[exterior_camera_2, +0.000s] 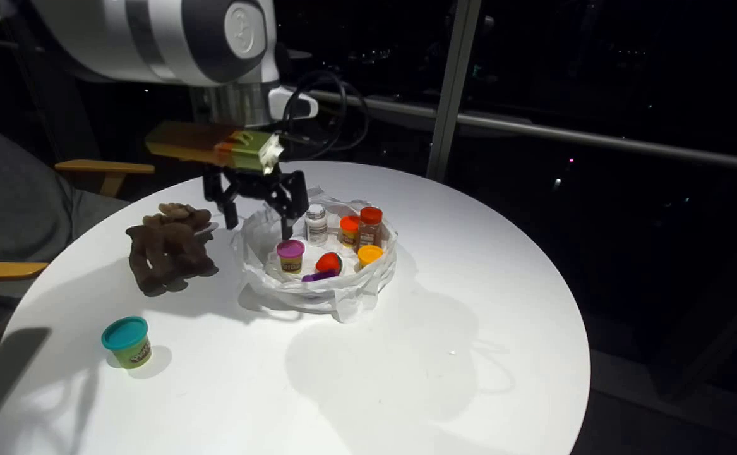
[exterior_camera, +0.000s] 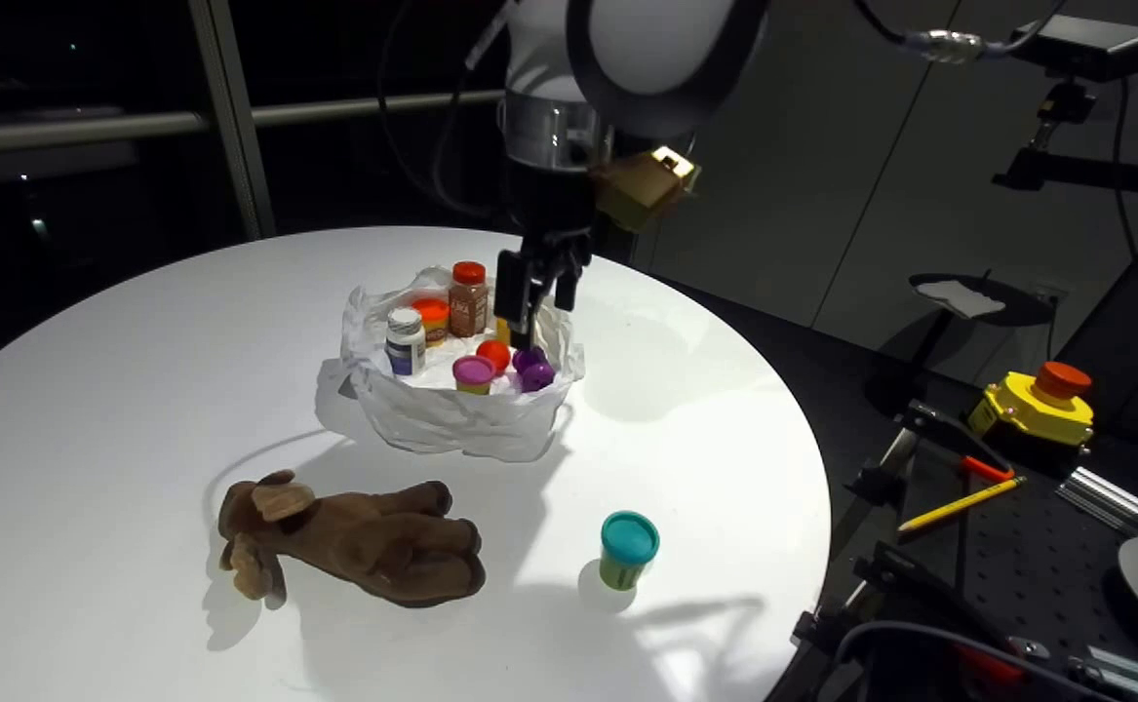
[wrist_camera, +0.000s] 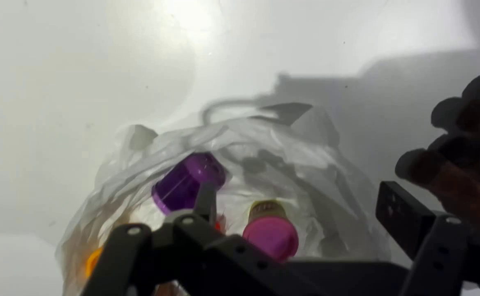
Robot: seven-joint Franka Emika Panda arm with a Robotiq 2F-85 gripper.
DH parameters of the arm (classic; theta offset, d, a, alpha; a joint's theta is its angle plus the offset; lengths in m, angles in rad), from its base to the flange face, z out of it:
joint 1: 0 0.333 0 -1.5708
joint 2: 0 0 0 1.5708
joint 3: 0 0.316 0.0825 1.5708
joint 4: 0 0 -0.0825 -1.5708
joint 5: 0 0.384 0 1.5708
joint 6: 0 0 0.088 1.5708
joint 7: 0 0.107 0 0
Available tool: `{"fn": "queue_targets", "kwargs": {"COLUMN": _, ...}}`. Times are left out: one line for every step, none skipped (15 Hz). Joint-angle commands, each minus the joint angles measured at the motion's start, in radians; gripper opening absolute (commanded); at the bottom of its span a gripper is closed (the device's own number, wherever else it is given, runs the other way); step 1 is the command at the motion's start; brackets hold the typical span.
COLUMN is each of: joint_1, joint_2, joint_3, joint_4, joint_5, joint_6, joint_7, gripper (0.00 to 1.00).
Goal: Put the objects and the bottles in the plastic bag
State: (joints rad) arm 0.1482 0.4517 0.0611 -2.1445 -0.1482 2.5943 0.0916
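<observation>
The robot's hand (exterior_camera_2: pixel 259 224) points downward, its two fingers spread wide with only air between them. In the wrist view, one finger overlaps the inside of the plastic bag (exterior_camera: pixel 456 429), while the other shows beyond its rim, toward the brown plush toy (exterior_camera: pixel 364 541). A yellowish box (exterior_camera_2: pixel 204 144) sits on the arm above the hand.

The whitish, wrinkled bag rests on a round white counter (exterior_camera_2: pixel 520 328), its crumpled sides standing up like a low wall around what is inside. Nearest the hand are an upright pink-lidded tub (exterior_camera_2: pixel 290 256), labelled Play-Doh, and a purple piece (wrist_camera: pixel 186 183) lying on its side. Also in the bag are a red round piece (exterior_camera_2: pixel 329 263), a yellow-lidded tub (exterior_camera_2: pixel 370 254), an orange-lidded tub (exterior_camera_2: pixel 349 232), a white bottle (exterior_camera: pixel 406 341) and a brown bottle (exterior_camera: pixel 468 304) with a red cap, both upright, their lettering too small to read.

The plush toy lies on the counter, near the bag but apart from it. Well apart stands a teal-lidded tub (exterior_camera: pixel 627 551), also marked Play-Doh.

Past the counter, exterior views show a yellow box (exterior_camera: pixel 1032 405) with a red button, a yellow pencil (exterior_camera: pixel 961 504), a black camera (exterior_camera: pixel 1090 49) and a chair (exterior_camera_2: pixel 21 189) with wooden arms.
</observation>
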Motion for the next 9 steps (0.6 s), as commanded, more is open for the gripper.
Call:
{"fn": "queue_targets", "kwargs": {"joint_1": 0.078, "joint_2": -0.113, "joint_3": -0.028, "joint_4": -0.256, "joint_5": -0.045, "joint_6": 0.187, "joint_7": 0.11, "gripper": 1.0}}
{"fn": "queue_targets", "kwargs": {"joint_1": 0.102, "joint_2": -0.136, "joint_3": -0.035, "joint_4": -0.316, "joint_5": -0.055, "joint_6": 0.241, "joint_7": 0.138, "gripper": 1.0}}
{"fn": "queue_targets", "kwargs": {"joint_1": 0.128, "joint_2": -0.161, "joint_3": -0.044, "joint_4": -0.379, "joint_5": -0.068, "joint_6": 0.296, "joint_7": 0.166, "gripper": 1.0}}
{"fn": "queue_targets", "kwargs": {"joint_1": 0.15, "joint_2": -0.17, "joint_3": -0.054, "joint_4": -0.414, "joint_5": -0.075, "joint_6": 0.337, "joint_7": 0.186, "gripper": 1.0}}
{"fn": "queue_targets", "kwargs": {"joint_1": 0.168, "joint_2": -0.185, "joint_3": -0.056, "joint_4": -0.446, "joint_5": -0.071, "joint_6": 0.366, "joint_7": 0.196, "gripper": 1.0}}
{"fn": "queue_targets", "kwargs": {"joint_1": 0.18, "joint_2": -0.196, "joint_3": -0.054, "joint_4": -0.471, "joint_5": -0.062, "joint_6": 0.383, "joint_7": 0.195, "gripper": 1.0}}
{"fn": "queue_targets", "kwargs": {"joint_1": 0.187, "joint_2": -0.198, "joint_3": -0.049, "joint_4": -0.484, "joint_5": -0.054, "joint_6": 0.391, "joint_7": 0.188, "gripper": 1.0}}
{"fn": "queue_targets", "kwargs": {"joint_1": 0.193, "joint_2": -0.205, "joint_3": -0.045, "joint_4": -0.495, "joint_5": -0.051, "joint_6": 0.402, "joint_7": 0.18, "gripper": 1.0}}
{"fn": "queue_targets", "kwargs": {"joint_1": 0.188, "joint_2": -0.21, "joint_3": -0.035, "joint_4": -0.501, "joint_5": -0.063, "joint_6": 0.406, "joint_7": 0.183, "gripper": 1.0}}
